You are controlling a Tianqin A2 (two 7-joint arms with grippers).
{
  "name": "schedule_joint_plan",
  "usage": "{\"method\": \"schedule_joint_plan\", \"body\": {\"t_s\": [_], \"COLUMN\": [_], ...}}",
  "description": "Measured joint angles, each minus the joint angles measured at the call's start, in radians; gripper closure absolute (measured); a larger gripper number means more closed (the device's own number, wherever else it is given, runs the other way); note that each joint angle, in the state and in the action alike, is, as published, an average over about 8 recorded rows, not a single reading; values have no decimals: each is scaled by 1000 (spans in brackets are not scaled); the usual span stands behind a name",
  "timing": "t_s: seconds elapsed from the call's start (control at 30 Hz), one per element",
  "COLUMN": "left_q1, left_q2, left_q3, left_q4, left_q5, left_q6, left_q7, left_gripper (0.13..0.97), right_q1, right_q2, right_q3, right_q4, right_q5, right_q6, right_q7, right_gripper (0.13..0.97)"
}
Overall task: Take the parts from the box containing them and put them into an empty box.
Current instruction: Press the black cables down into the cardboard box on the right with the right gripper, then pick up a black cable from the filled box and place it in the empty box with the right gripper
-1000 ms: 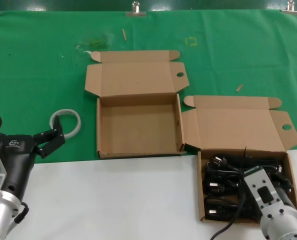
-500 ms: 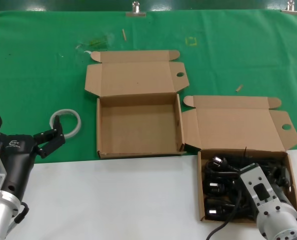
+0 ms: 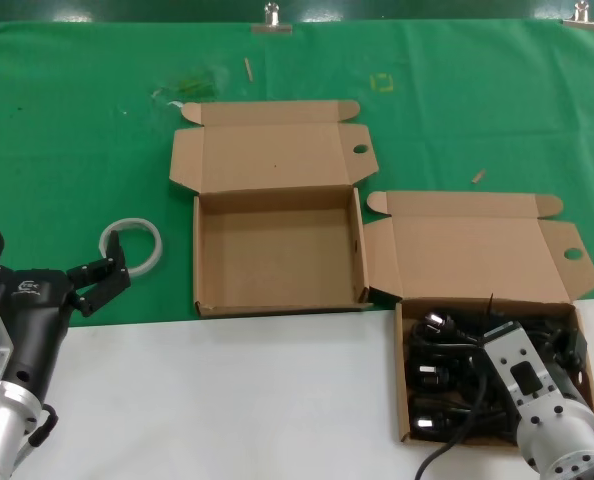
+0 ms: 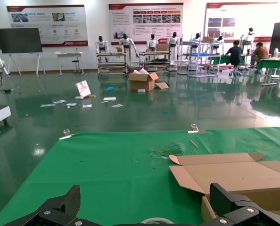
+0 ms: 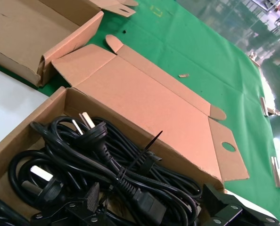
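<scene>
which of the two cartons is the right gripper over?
The box containing them, the nearer carton on the white surface, filled with the parts. The right gripper hangs over its cords. The empty box sits farther left on the green cloth.

Floor (image 4: 130, 108): glossy dark green, papers scattered
Back wall (image 4: 102, 28): white, with posters (image 4: 147, 19)
Furniture: metal racks (image 4: 114, 63), black screen on a stand
</scene>
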Motion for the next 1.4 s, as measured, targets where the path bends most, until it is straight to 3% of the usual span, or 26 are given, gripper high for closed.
{"method": "schedule_joint_plan", "body": {"t_s": [0.23, 0.53, 1.1, 1.4], "left_q1": [0, 0, 0, 0], "left_q2": [0, 0, 0, 0], "left_q3": [0, 0, 0, 0], "left_q4": [0, 0, 0, 0], "left_q5": [0, 0, 0, 0], "left_q6": [0, 0, 0, 0], "left_q7": [0, 0, 0, 0], "left_gripper": [132, 132, 132, 132], "right_q1": [13, 19, 6, 2], "right_q2": [0, 0, -2, -2], "right_q3": [7, 7, 20, 24], "right_q4": [-27, -61, -74, -32], "right_q5": [0, 0, 0, 0], "right_q6": [-18, -49, -70, -39], "right_q7": [-6, 4, 18, 5], "right_gripper": [353, 455, 788, 849]}}
